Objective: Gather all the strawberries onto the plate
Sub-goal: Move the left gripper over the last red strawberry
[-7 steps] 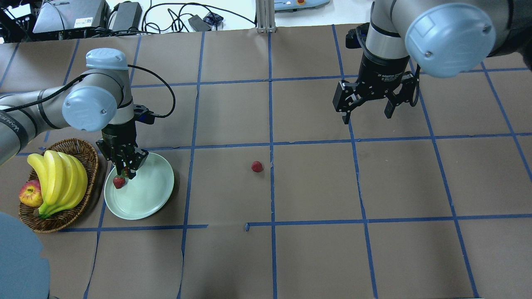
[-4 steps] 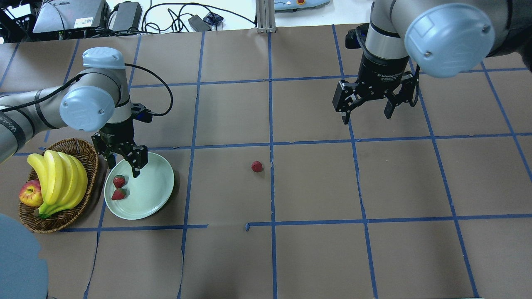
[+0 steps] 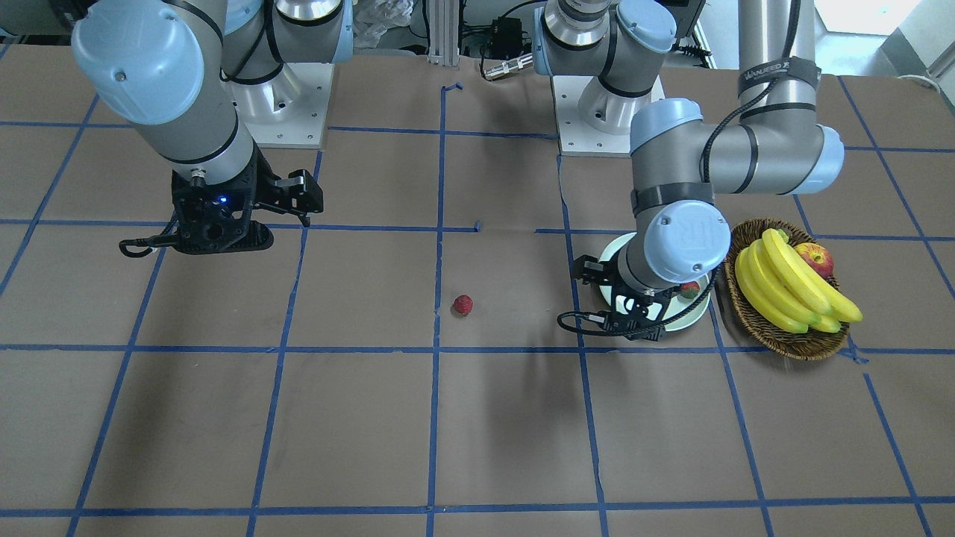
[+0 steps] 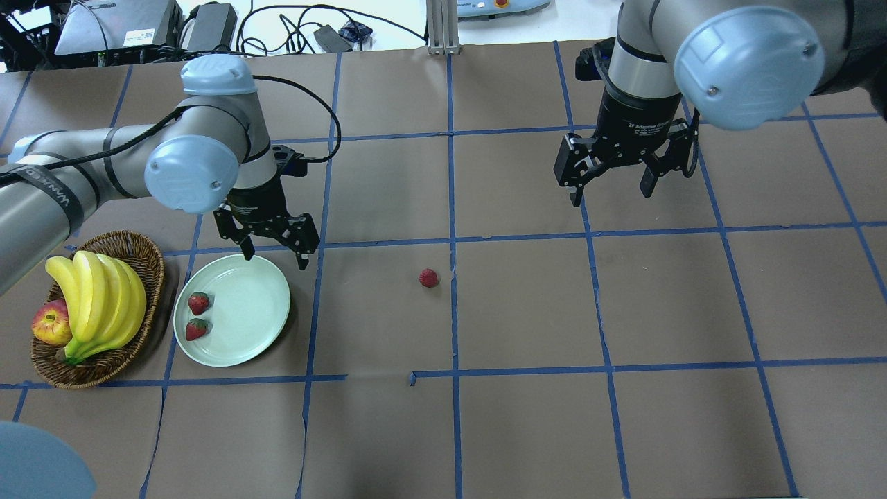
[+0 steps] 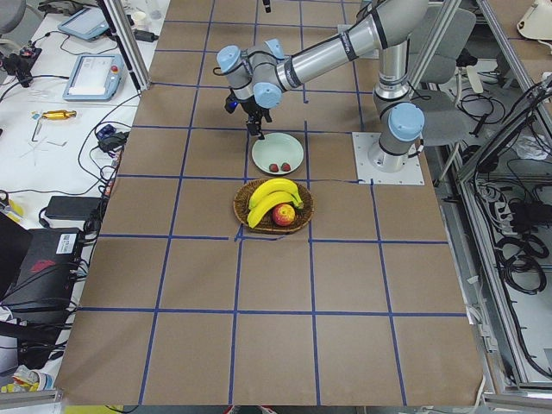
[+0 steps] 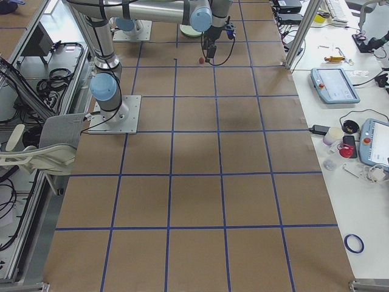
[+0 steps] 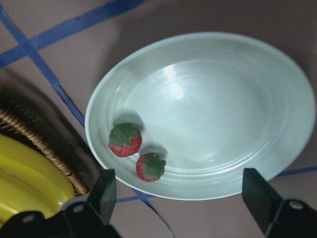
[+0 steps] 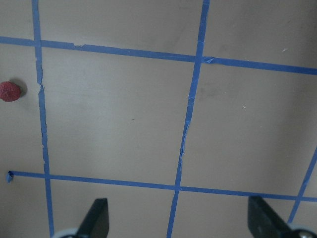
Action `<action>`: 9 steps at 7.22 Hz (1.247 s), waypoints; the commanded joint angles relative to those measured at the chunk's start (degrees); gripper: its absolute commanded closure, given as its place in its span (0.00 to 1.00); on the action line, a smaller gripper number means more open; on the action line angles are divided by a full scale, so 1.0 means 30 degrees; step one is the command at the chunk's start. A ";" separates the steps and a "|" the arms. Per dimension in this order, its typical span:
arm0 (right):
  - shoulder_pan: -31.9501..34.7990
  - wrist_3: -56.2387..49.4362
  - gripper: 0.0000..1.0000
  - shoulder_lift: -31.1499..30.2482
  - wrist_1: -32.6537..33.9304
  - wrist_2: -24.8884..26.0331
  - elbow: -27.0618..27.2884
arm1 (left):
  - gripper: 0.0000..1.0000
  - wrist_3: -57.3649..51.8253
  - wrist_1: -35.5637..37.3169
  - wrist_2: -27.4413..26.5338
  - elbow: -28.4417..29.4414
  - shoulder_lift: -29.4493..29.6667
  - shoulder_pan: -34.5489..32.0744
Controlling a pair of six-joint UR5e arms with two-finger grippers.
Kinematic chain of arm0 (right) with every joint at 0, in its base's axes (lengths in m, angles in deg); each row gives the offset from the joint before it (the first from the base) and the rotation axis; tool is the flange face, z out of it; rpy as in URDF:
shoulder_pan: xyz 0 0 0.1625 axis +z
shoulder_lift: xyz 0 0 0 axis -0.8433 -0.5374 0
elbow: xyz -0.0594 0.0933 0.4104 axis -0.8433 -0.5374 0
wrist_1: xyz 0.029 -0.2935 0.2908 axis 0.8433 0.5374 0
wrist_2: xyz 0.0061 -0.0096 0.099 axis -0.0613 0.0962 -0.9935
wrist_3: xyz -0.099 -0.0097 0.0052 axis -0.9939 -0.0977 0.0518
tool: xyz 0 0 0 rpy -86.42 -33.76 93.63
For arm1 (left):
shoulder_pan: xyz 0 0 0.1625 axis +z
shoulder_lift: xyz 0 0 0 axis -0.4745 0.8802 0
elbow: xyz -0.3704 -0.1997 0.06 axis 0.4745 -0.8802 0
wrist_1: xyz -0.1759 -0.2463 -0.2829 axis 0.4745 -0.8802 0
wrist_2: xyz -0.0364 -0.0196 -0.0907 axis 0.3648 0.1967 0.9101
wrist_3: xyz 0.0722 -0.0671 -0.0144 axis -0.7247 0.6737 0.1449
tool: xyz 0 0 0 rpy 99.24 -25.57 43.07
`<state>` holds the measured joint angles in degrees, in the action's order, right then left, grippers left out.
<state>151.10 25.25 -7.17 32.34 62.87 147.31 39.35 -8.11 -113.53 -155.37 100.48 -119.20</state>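
The pale mint plate holds two strawberries near its left rim. They also show in the left wrist view on the plate. A third strawberry lies on the brown table near the middle, and also shows in the front view and the right wrist view. My left gripper is open and empty, above the plate's far rim. My right gripper is open and empty, high over the far right of the table.
A brown wicker basket with bananas and a red-yellow apple stands just left of the plate. Blue tape lines grid the brown table cover. Cables and boxes lie beyond the far edge.
My left gripper opened over the plate, leaving two strawberries there, then rose and moved right and away to the plate's far rim. The right arm has not moved.
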 commanded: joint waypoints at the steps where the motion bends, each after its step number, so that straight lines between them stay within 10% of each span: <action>1: 0.0000 0.0001 0.00 0.0000 0.0001 0.0000 0.0000 | 0.01 0.2175 0.1751 0.3174 -0.0049 0.0508 -0.1639; 9: 0.0029 0.0001 0.00 0.0029 0.0000 -0.0176 0.0000 | 0.10 0.5196 0.4857 0.6238 -0.0079 0.2821 -0.3811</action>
<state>151.18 25.21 -7.08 32.30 62.37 147.31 54.25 4.78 -94.89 -155.61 107.74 -130.20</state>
